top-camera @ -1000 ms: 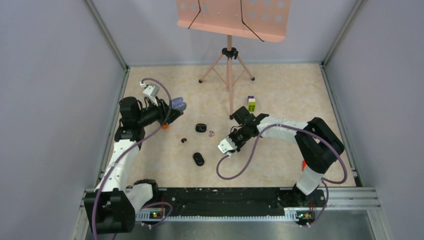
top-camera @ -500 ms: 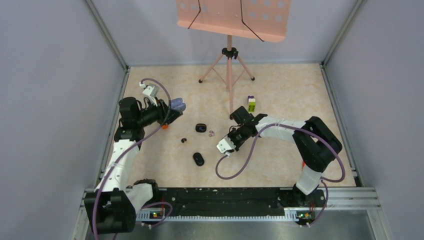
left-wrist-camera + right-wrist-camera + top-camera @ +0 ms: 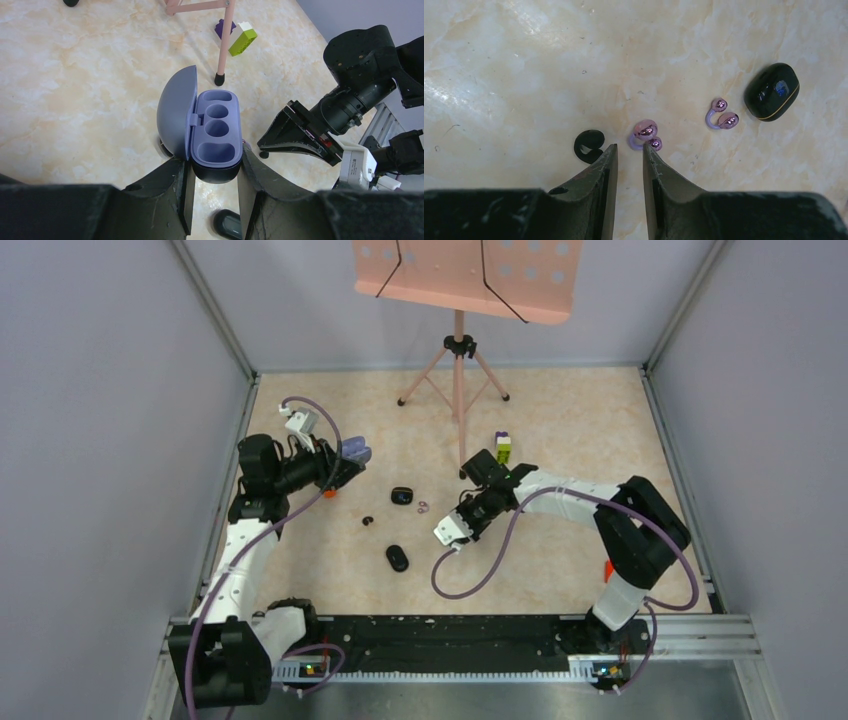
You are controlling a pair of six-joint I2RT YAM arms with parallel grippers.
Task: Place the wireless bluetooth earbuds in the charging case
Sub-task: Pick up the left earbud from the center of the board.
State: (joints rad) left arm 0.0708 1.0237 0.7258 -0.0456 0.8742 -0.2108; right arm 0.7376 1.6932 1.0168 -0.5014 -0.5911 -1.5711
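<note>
While the left claw [image 3: 215,167] is clamped on the purple charging case [image 3: 216,127], whose lid is swung open, the right claw [image 3: 630,150] stands slightly apart over the worktop [image 3: 524,60], holding nothing. One purple earbud [image 3: 645,134] lies just beyond its tips. A black earbud [image 3: 589,146] lies beside one fingertip. A second purple earbud [image 3: 721,114] and a closed black case [image 3: 772,91] lie farther off on the other side.

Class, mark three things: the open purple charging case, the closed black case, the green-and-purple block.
open purple charging case [image 3: 216,128]: left wrist view, on its inner tray.
closed black case [image 3: 772,91]: right wrist view, on its glossy lid.
green-and-purple block [image 3: 241,40]: left wrist view, on its green face.
</note>
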